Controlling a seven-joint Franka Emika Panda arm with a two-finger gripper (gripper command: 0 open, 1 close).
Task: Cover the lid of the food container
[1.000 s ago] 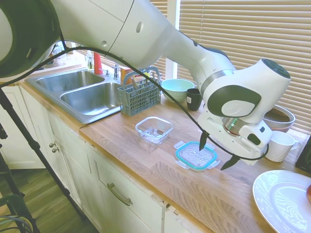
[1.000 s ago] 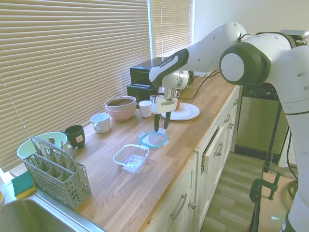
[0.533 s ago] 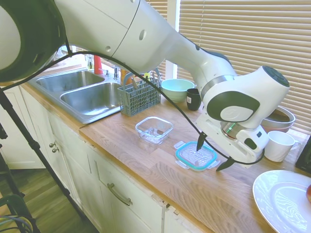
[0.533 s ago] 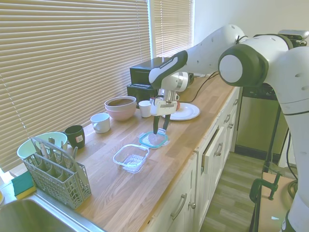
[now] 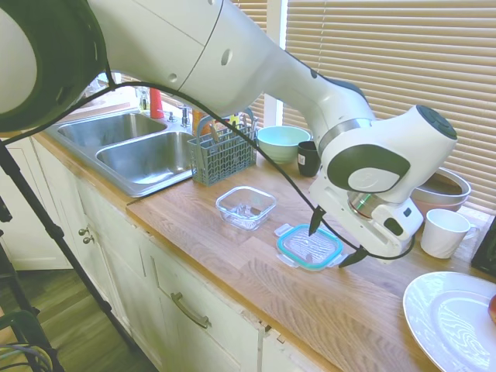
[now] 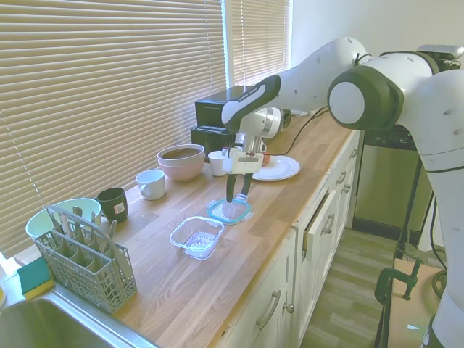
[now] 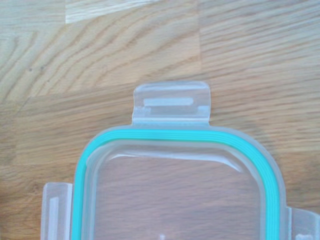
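The lid (image 5: 302, 246), clear with a teal rim seal, lies flat on the wooden counter (image 5: 232, 256). My gripper (image 5: 326, 249) is open and low over it, one dark fingertip at the lid's far edge and the other at its near right edge. From the other side, the gripper (image 6: 236, 201) stands upright just above the lid (image 6: 229, 211). The wrist view shows the lid (image 7: 175, 190) very close, with a snap tab (image 7: 171, 102). The food container (image 5: 246, 207), an empty clear glass dish (image 6: 196, 236), sits a short way from the lid, toward the sink.
A grey cutlery basket (image 5: 222, 153) and a double sink (image 5: 136, 147) lie beyond the container. A mint-green bowl (image 5: 282, 141), dark cup (image 5: 308, 158), white mug (image 5: 445, 232) and pink bowl (image 5: 442, 188) line the window side. A white plate (image 5: 453, 318) sits at the right.
The gripper has come down closer to the lid and shifted slightly toward the container. The lid appears nudged a little the same way. The fingers stay open.
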